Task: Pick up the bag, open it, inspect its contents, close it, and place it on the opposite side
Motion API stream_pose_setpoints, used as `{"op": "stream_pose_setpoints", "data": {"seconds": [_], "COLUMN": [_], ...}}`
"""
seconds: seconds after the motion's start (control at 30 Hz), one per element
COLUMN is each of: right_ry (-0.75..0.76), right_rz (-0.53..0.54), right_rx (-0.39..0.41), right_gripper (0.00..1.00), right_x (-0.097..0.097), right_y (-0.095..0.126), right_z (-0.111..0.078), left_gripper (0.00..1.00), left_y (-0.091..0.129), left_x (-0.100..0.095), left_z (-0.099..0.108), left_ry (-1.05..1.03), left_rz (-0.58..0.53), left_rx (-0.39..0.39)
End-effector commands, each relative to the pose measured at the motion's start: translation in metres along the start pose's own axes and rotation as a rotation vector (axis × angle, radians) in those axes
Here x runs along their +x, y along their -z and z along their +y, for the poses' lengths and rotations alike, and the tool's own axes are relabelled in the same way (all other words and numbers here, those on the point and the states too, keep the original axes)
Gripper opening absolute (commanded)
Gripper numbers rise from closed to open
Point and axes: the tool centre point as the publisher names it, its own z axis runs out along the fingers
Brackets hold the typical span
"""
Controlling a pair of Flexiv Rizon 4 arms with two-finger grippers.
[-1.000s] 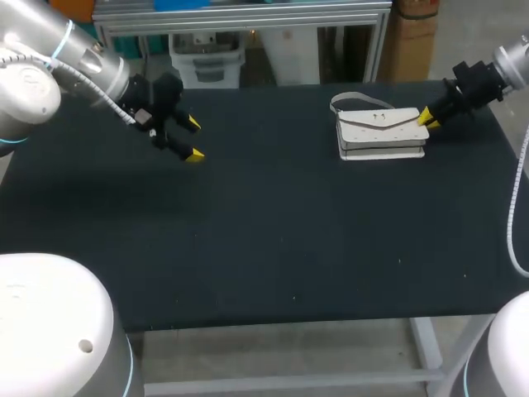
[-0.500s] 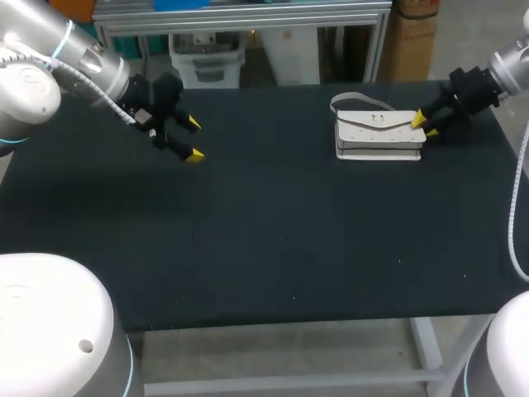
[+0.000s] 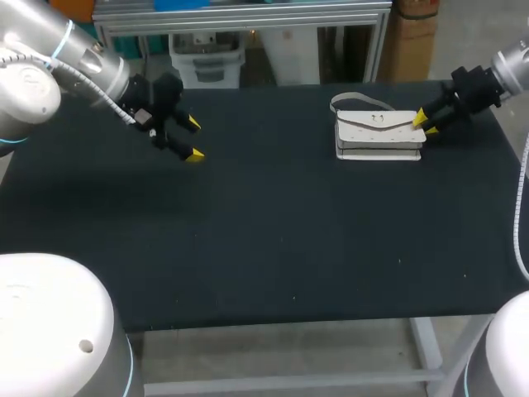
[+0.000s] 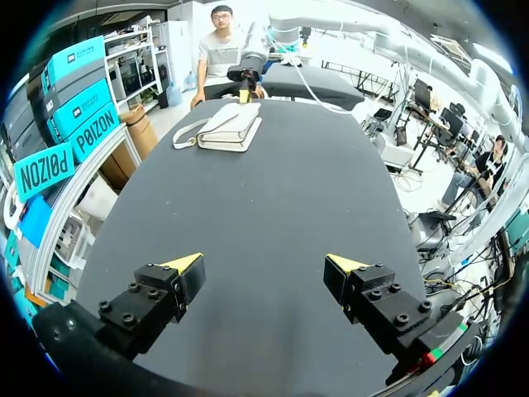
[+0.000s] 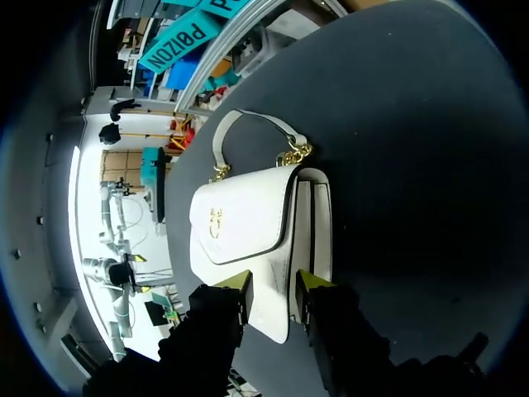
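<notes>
Part open around one end of the white bag point(image 5: 244, 223): right pincer point(image 5: 273, 284).

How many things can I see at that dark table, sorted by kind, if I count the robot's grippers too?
Bags: 1, the white bag
Grippers: 2, the left gripper and the right gripper
Total: 3

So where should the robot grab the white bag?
Probably by the short end beside the right gripper, coming in from the right. The white bag lies flat, so that end stands clear, while its handle hugs the table.
</notes>
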Motion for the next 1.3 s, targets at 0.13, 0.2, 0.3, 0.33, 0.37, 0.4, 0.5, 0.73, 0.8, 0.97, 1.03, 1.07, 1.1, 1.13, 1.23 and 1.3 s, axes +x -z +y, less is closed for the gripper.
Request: {"op": "stream_pose_setpoints", "data": {"seconds": [0.13,0.2,0.3,0.33,0.37,0.4,0.5,0.73,0.8,0.97,1.03,1.07,1.1,1.13,1.23,1.3], "right_ry": [-0.010,-0.011,0.000,0.005,0.008,0.013,0.032,0.028,0.028,0.028,0.028,0.028,0.028,0.025,0.052,0.072], "right_rz": [0.001,0.007,0.015,0.020,0.026,0.032,0.047,0.078,0.078,0.078,0.078,0.078,0.078,0.077,0.117,0.150], "right_rx": [0.003,0.005,0.009,0.012,0.015,0.020,0.038,0.088,0.088,0.088,0.088,0.088,0.088,0.086,0.095,0.107], "right_gripper": [0.16,0.00,0.00,0.00,0.00,0.00,0.00,0.00,0.00,0.00,0.00,0.00,0.00,0.00,0.00,0.00], "right_x": [0.002,0.003,0.006,0.007,0.008,0.009,0.015,0.022,0.022,0.022,0.022,0.022,0.022,0.026,0.034,0.041], "right_y": [-0.014,-0.015,-0.017,-0.017,-0.017,-0.018,-0.022,-0.028,-0.028,-0.028,-0.028,-0.028,-0.028,-0.031,-0.041,-0.049], "right_z": [-0.002,-0.002,-0.003,-0.004,-0.005,-0.006,-0.012,-0.020,-0.020,-0.020,-0.020,-0.020,-0.020,-0.022,-0.033,-0.043], "left_gripper": [1.00,1.00,1.00,1.00,1.00,1.00,1.00,1.00,1.00,1.00,1.00,1.00,1.00,1.00,1.00,1.00], "left_y": [-0.001,-0.001,-0.001,-0.001,-0.001,-0.001,-0.001,-0.001,-0.001,-0.001,-0.001,-0.001,-0.001,-0.001,-0.001,-0.001], "left_x": [0.000,0.000,0.000,0.000,0.000,0.000,0.000,0.000,0.000,0.000,0.000,0.000,0.000,0.000,0.000,0.000], "left_z": [0.000,0.000,0.000,0.000,0.000,0.000,0.000,0.000,0.000,0.000,0.000,0.000,0.000,0.000,0.000,0.000], "left_ry": [0.000,0.000,0.000,0.000,0.000,0.000,0.000,0.000,0.000,0.000,0.000,0.000,0.000,0.000,0.000,0.000], "left_rz": [-0.002,-0.002,-0.002,-0.002,-0.002,-0.002,-0.002,-0.002,-0.002,-0.002,-0.002,-0.002,-0.002,-0.002,-0.002,-0.002], "left_rx": [0.002,0.002,0.002,0.002,0.002,0.002,0.002,0.002,0.002,0.002,0.002,0.002,0.002,0.002,0.002,0.002]}}
